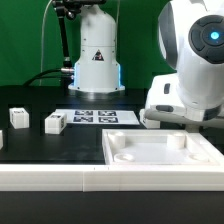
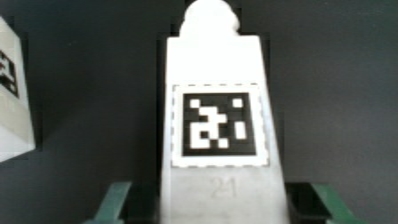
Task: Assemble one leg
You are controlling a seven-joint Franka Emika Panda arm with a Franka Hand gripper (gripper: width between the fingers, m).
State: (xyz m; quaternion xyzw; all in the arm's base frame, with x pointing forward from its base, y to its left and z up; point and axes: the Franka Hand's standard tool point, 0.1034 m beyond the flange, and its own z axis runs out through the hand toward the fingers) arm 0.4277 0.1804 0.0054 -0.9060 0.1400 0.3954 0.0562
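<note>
"Two jaws: how are they standing?"
"The gripper [image 2: 217, 203] is pinching the leg [image 2: 217, 70], green fingers [image 2: 118, 203] pressing both its sides, marker tag [image 2: 217, 124] facing the wrist camera."
"Anything lying nearby?"
"Another white block [image 2: 15, 95] is sitting near it on the black table [image 2: 98, 110]."

Setting: robotics lab bench. A white robot arm base [image 1: 97, 55], with a warning-triangle sticker and a blue-lit ring at its foot, stands at the back of a matte black table [image 1: 60, 150]; a dark cable [image 1: 46, 72] runs in to it, and a plain green backdrop [image 1: 25, 40] hangs behind. The marker board [image 1: 97, 117] lies flat on the table with two rows of black-and-white square tags, and the wrist view shows the same kind of tag [image 2: 217, 122] on the leg [image 2: 217, 60], a white plastic part.
</note>
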